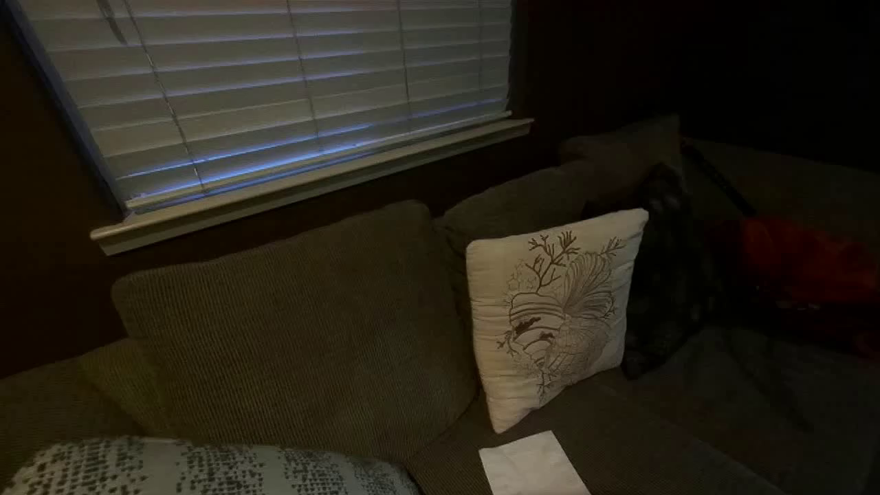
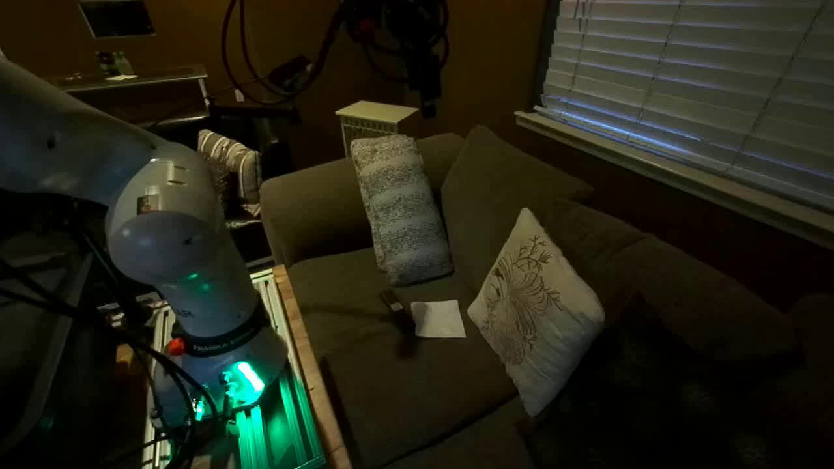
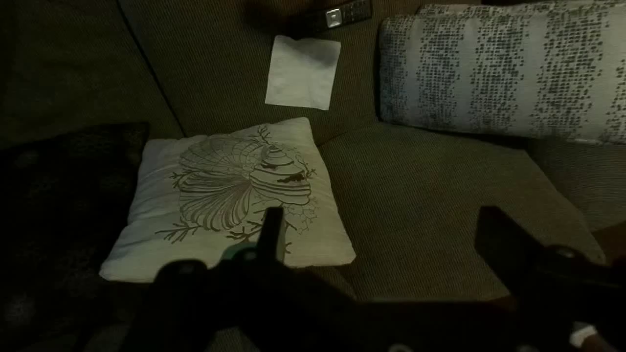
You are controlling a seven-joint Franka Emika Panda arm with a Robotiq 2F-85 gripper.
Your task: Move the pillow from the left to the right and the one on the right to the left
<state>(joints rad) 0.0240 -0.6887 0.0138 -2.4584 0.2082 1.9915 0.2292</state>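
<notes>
Dark couch (image 2: 365, 397), dim light. Gripper (image 3: 384, 227) empty, jaws wide apart. Wrist view: shell pillow (image 3: 230, 190) centre-left, striped pillow (image 3: 499, 73) upper right. Both probably light, squishy, not fragile; pinch a corner, bite deep.

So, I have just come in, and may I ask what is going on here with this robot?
A robot arm stands by a sofa, apparently to swap two pillows. In the wrist view its gripper is open and holds nothing, so neither pillow is in its grip. The white shell pillow stands propped on the sofa, and the striped pillow leans at the armrest end. Between them lies a white sheet, with a dark remote beside it.
</notes>
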